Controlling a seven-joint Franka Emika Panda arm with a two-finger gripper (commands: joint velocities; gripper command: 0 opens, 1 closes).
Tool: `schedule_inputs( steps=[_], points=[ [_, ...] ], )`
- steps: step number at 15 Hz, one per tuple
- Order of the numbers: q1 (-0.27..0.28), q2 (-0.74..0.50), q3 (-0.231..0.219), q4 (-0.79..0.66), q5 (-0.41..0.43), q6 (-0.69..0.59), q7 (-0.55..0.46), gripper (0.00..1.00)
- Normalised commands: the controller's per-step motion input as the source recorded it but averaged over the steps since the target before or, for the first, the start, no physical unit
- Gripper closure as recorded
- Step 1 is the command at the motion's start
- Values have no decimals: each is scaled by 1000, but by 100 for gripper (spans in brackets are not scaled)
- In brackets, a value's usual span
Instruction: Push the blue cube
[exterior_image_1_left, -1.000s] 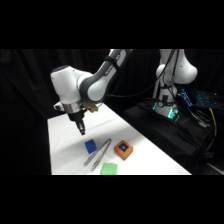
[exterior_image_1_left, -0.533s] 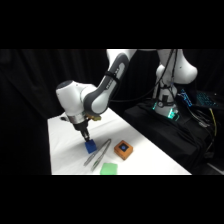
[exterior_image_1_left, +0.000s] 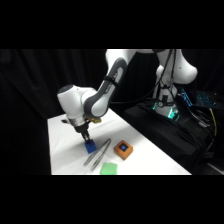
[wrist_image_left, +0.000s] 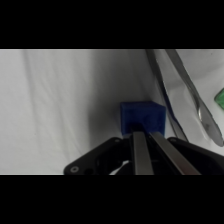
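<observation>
The blue cube (exterior_image_1_left: 90, 146) sits on the white table (exterior_image_1_left: 65, 150), just left of the metal tongs. My gripper (exterior_image_1_left: 85, 136) comes down on it from above and slightly behind, its tip at the cube's upper edge. In the wrist view the blue cube (wrist_image_left: 142, 116) lies directly ahead of my gripper (wrist_image_left: 145, 134). The two fingers are pressed together, shut on nothing, and their tips meet the cube's near side.
Metal tongs (exterior_image_1_left: 97, 152) lie right beside the cube and show as long bars (wrist_image_left: 185, 85) in the wrist view. An orange-brown block with a blue centre (exterior_image_1_left: 123, 149) stands further right. A flat green square (exterior_image_1_left: 108, 168) lies near the table's front edge.
The gripper has come down and slightly right, from above the table to the blue cube. The cube has barely shifted.
</observation>
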Motion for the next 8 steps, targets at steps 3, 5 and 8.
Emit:
schedule_inputs(
  steps=[3,5,8],
  points=[
    [-22,-319,18,9,36,-376,-43,93],
    [-21,-275,8,122,25,-498,-54,68],
    [-29,-220,3,174,38,-457,-57,49]
  ],
)
